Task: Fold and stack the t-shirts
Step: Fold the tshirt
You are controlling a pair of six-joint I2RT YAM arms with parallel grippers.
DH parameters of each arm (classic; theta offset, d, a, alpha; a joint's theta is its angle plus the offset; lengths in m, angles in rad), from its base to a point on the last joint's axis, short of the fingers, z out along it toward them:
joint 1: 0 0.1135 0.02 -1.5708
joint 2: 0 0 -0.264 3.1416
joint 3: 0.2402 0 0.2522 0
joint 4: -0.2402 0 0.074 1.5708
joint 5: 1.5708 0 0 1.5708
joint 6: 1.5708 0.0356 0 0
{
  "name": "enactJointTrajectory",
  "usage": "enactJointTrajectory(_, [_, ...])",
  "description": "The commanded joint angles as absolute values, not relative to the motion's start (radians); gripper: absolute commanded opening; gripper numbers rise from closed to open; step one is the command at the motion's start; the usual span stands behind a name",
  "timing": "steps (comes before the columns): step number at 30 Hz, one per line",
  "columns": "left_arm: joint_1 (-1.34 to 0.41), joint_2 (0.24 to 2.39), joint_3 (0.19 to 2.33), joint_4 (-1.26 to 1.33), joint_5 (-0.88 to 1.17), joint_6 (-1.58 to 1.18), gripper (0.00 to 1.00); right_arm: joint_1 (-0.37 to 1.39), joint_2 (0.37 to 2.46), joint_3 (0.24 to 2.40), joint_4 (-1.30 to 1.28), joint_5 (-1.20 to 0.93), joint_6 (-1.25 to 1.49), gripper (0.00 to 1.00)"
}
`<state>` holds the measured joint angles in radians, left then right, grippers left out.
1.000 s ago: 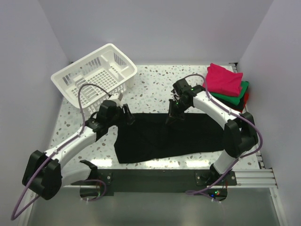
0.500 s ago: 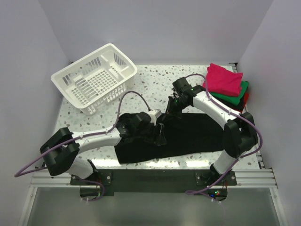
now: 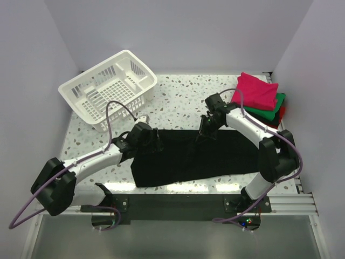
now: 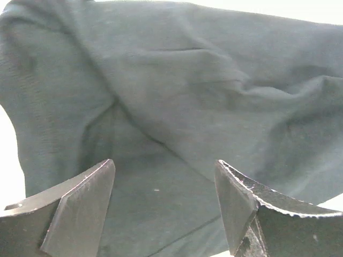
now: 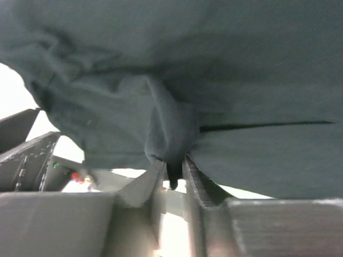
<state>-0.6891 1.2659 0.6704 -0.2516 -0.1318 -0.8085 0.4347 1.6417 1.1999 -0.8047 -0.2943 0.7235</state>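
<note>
Black t-shirt (image 3: 194, 156) looks limp, light; right end effector (image 5: 172, 168) pinches its fold, left end effector (image 4: 165, 168) gapes just above. Grab hems.

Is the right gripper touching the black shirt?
Touching. The right wrist view shows a fold of the black shirt pinched inside the right gripper.
</note>
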Motion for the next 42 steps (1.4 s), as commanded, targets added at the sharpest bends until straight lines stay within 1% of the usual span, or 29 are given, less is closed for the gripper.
enactJointTrajectory(1, [-0.652, 1.288, 0.716, -0.301, -0.193, -0.790, 0.80, 0.434, 1.649, 1.264, -0.834, -0.180, 0.588, 0.34])
enactJointTrajectory(2, [-0.640, 1.298, 0.722, -0.308, -0.193, -0.781, 0.81, 0.437, 1.640, 1.276, -0.853, -0.157, 0.571, 0.49])
enactJointTrajectory(4, [-0.602, 1.304, 0.735, -0.316, -0.190, -0.775, 0.82, 0.442, 1.602, 1.270, -0.877, -0.114, 0.522, 0.59])
enactJointTrajectory(5, [-0.591, 1.307, 0.736, -0.318, -0.190, -0.764, 0.82, 0.446, 1.551, 1.256, -0.879, -0.118, 0.508, 0.62])
enactJointTrajectory(6, [-0.568, 1.305, 0.742, -0.319, -0.192, -0.755, 0.82, 0.449, 1.528, 1.211, -0.868, -0.158, 0.485, 0.59])
enactJointTrajectory(7, [-0.555, 1.305, 0.745, -0.324, -0.192, -0.755, 0.82, 0.452, 1.502, 1.181, -0.861, -0.182, 0.482, 0.59])
enactJointTrajectory(8, [-0.543, 1.304, 0.747, -0.327, -0.189, -0.743, 0.82, 0.472, 1.461, 1.148, -0.850, -0.205, 0.482, 0.55])
enactJointTrajectory(10, [-0.506, 1.305, 0.750, -0.331, -0.180, -0.732, 0.82, 0.504, 1.428, 1.037, -0.799, -0.270, 0.508, 0.52])
enactJointTrajectory(11, [-0.494, 1.302, 0.752, -0.336, -0.173, -0.720, 0.82, 0.546, 1.407, 1.005, -0.778, -0.281, 0.521, 0.49])
enactJointTrajectory(13, [-0.465, 1.293, 0.752, -0.342, -0.164, -0.704, 0.82, 0.583, 1.393, 0.916, -0.711, -0.313, 0.574, 0.45])
enactJointTrajectory(15, [-0.440, 1.284, 0.753, -0.351, -0.161, -0.692, 0.82, 0.613, 1.373, 0.853, -0.660, -0.327, 0.627, 0.45])
enactJointTrajectory(17, [-0.423, 1.275, 0.753, -0.360, -0.150, -0.677, 0.82, 0.633, 1.373, 0.839, -0.614, -0.333, 0.644, 0.45])
enactJointTrajectory(19, [-0.399, 1.275, 0.752, -0.360, -0.135, -0.669, 0.83, 0.647, 1.397, 0.850, -0.600, -0.337, 0.650, 0.47])
enactJointTrajectory(22, [-0.376, 1.276, 0.752, -0.354, -0.123, -0.661, 0.83, 0.675, 1.439, 0.861, -0.565, -0.334, 0.660, 0.53])
enactJointTrajectory(25, [-0.365, 1.279, 0.756, -0.350, -0.109, -0.660, 0.83, 0.702, 1.497, 0.867, -0.520, -0.339, 0.675, 0.56])
enactJointTrajectory(30, [-0.361, 1.281, 0.767, -0.357, -0.101, -0.649, 0.83, 0.732, 1.591, 0.905, -0.515, -0.313, 0.672, 0.57])
enactJointTrajectory(33, [-0.357, 1.278, 0.773, -0.367, -0.104, -0.638, 0.83, 0.733, 1.611, 0.939, -0.523, -0.295, 0.667, 0.56])
enactJointTrajectory(37, [-0.351, 1.275, 0.770, -0.371, -0.107, -0.623, 0.83, 0.735, 1.617, 1.018, -0.604, -0.249, 0.647, 0.44])
enactJointTrajectory(40, [-0.350, 1.279, 0.752, -0.345, -0.101, -0.621, 0.83, 0.733, 1.638, 1.078, -0.662, -0.224, 0.630, 0.40])
enactJointTrajectory(42, [-0.350, 1.290, 0.744, -0.333, -0.100, -0.621, 0.83, 0.735, 1.654, 1.107, -0.675, -0.216, 0.621, 0.40])
